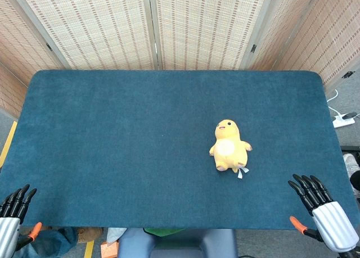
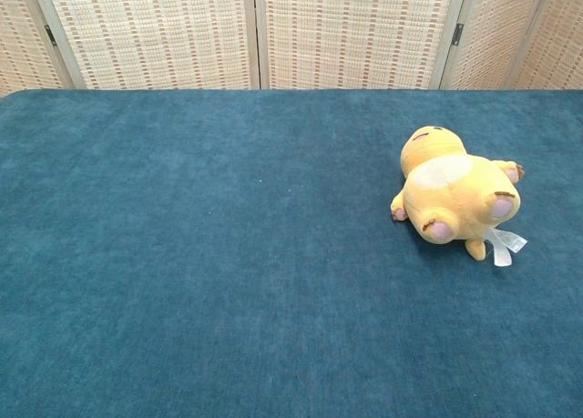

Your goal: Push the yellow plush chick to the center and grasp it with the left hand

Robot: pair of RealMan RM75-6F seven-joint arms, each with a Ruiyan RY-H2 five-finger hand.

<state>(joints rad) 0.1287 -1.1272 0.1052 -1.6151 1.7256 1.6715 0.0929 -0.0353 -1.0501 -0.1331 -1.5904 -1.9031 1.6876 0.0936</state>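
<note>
Nothing begun, by the look of it; push step comes first. Chick [image 1: 229, 146] lies on its back on the tabletop [image 1: 112, 145], right of centre. Right hand [image 1: 323, 208] at the near right edge, fingers [image 1: 306, 190] spread, empty, well apart from it. Left hand [image 1: 12, 213] at the near left corner, fingers apart, empty. Next: right hand nudges the chick leftward.

The chick [image 1: 229, 146] is soft yellow plush with a glossy white ribbon tag [image 2: 504, 245]. The worktop [image 1: 124, 151] wears matt, napped blue cloth. At twelve o'clock stand woven screens [image 1: 197, 27]. Black fingers [image 1: 306, 189] look like smooth plastic.
</note>
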